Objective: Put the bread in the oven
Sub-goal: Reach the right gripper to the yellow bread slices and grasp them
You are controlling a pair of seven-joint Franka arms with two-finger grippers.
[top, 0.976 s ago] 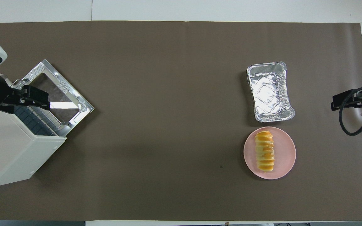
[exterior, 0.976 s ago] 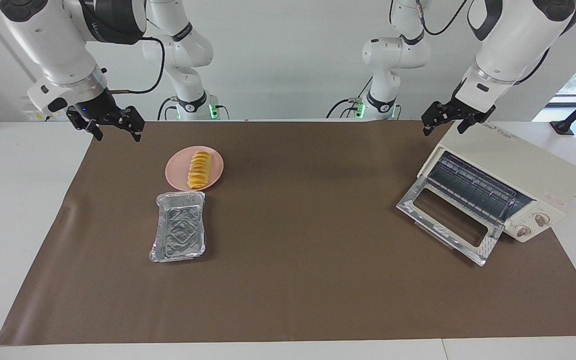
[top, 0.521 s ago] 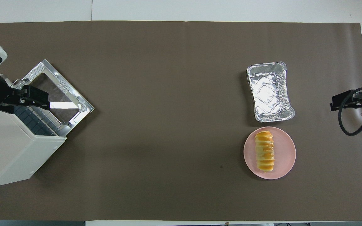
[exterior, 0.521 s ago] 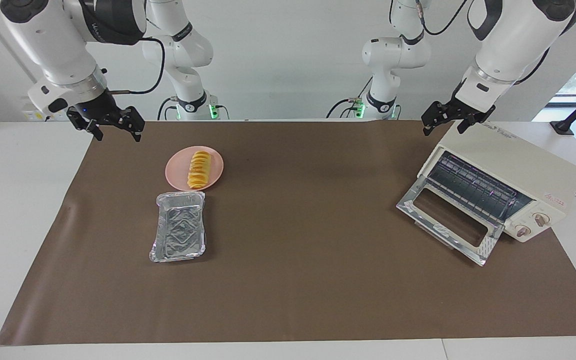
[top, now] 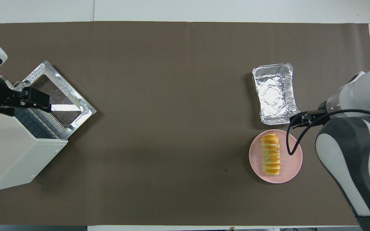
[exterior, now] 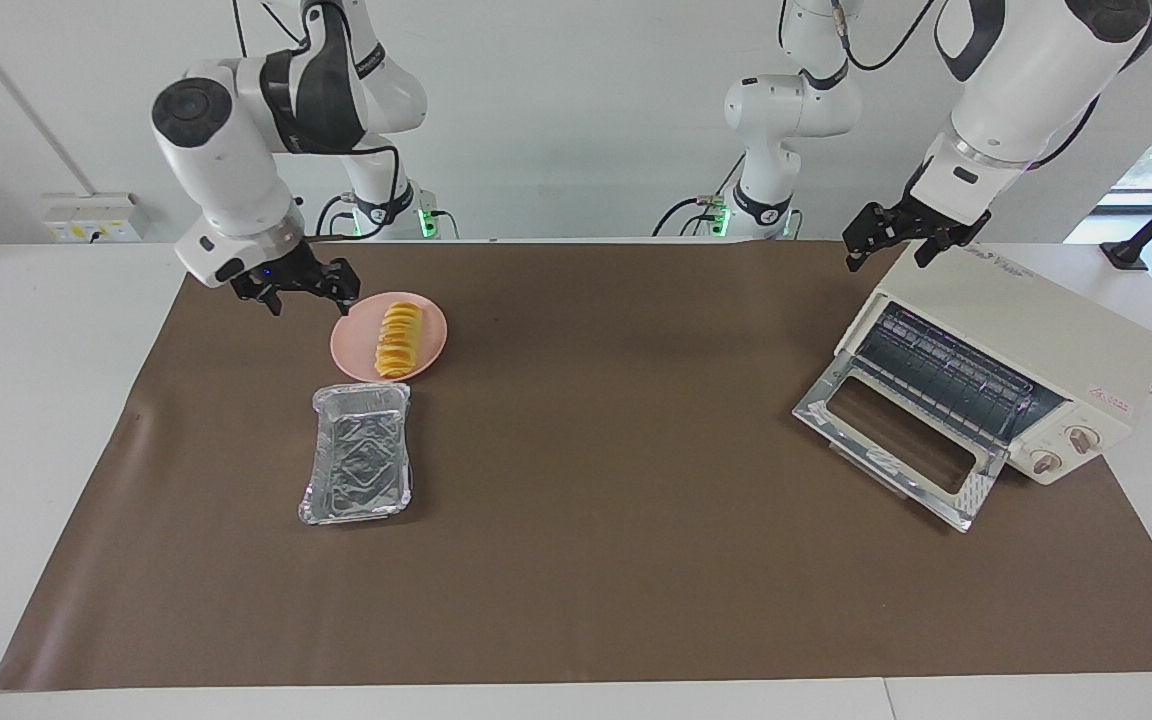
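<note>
Right gripper (exterior: 304,294): we saw it up in the air over the brown mat (exterior: 576,560) just beside the pink plate (exterior: 432,345), jaws apart and empty.
Bread (exterior: 398,340): we found it lying on the pink plate, toward the right arm's end of the table, near the robots' edge.
Foil tray (exterior: 356,467): it sat just beside the plate, farther from the robots.
Oven (exterior: 1026,355): it stood at the left arm's end, door dropped open.
Left gripper (exterior: 904,237): it waited over the oven's top corner; jaws apart, we judged.
</note>
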